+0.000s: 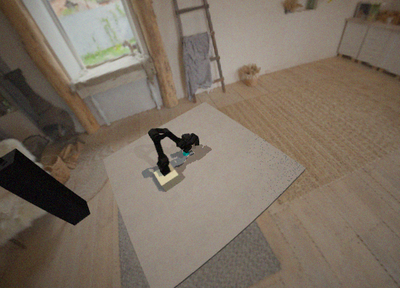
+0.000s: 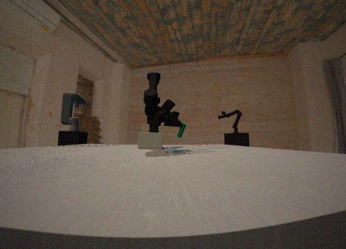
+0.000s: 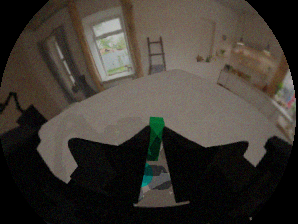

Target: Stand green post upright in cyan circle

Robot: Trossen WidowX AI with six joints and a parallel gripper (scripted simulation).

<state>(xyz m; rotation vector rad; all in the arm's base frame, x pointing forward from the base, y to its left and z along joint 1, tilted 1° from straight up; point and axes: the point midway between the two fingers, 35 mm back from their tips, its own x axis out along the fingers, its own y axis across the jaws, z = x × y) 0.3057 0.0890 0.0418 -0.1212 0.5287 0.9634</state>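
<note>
Rising from a pale square base block (image 2: 149, 140), the black six-joint arm (image 2: 152, 99) is seen in the exterior view with its lower link upright and its forearm folded forward and angled downward. The gripper (image 2: 177, 123) is carried above the white table top (image 2: 173, 187), well clear of the surface.

The green post (image 2: 181, 130) is pinched between the narrowly set fingers, which are closed on its upper part. The post is held tilted, neither lying nor upright, with its lower end hanging free in the air, clear of the table.

In the wrist view, the green post (image 3: 154, 137) is shown as a slim bar running up the middle of the frame, flanked by the two dark fingers, which are pressed against it from either side. Patches of the cyan circle (image 3: 149, 179) are glimpsed on the table in the gap beneath the post.

From the top view, the gripper (image 1: 187, 146) is placed over the cyan circle (image 1: 186, 153), only a small part of which is visible at the gripper's lower edge. The post itself cannot be made out there. In the exterior view, the cyan circle (image 2: 176, 151) is seen as a thin streak on the table, just beside the base block and below the hanging post.
</note>
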